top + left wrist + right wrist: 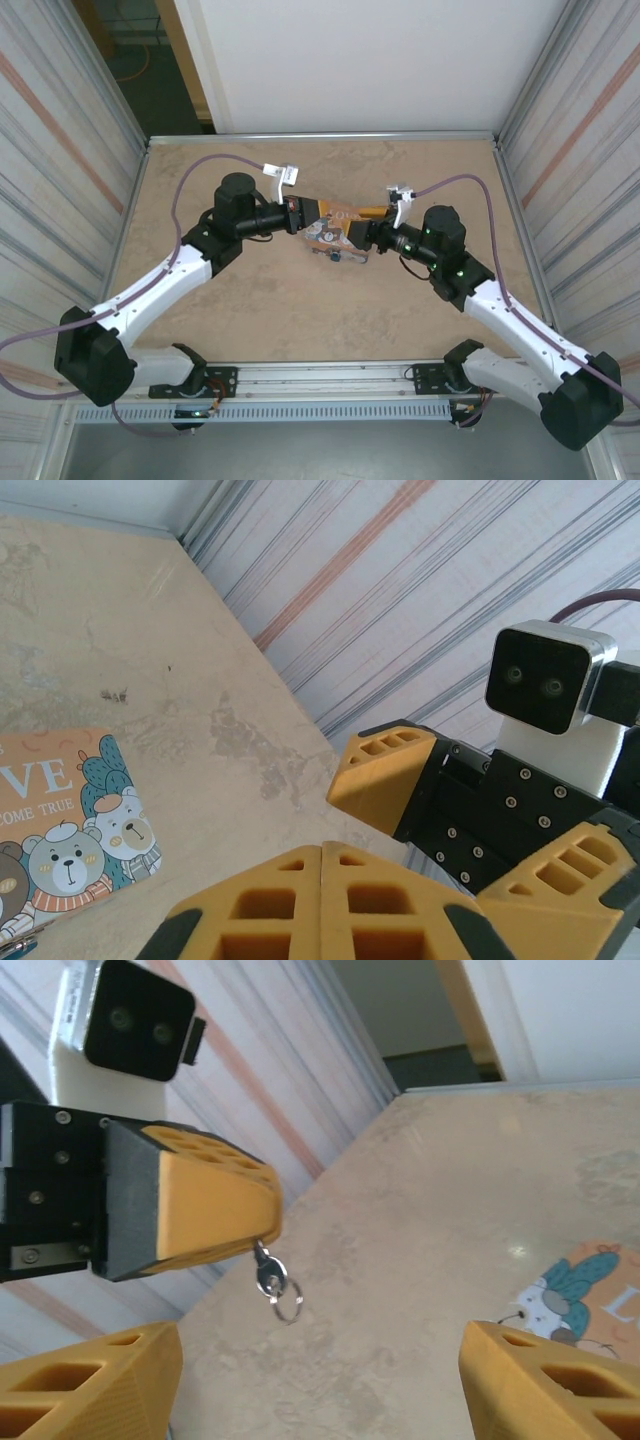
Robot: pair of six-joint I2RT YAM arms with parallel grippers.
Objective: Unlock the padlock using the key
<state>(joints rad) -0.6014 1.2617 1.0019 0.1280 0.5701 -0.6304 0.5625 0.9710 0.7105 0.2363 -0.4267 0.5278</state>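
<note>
The padlock (334, 255) is a blurry speck at the box's (333, 233) 6 o'clock edge. The left claw (320, 880) pinches the key (270, 1278); the right claw (320, 1360) faces it, spread wide.

orange tin box (60, 810) — cartoon bears, silvery key (269, 1278)
</note>
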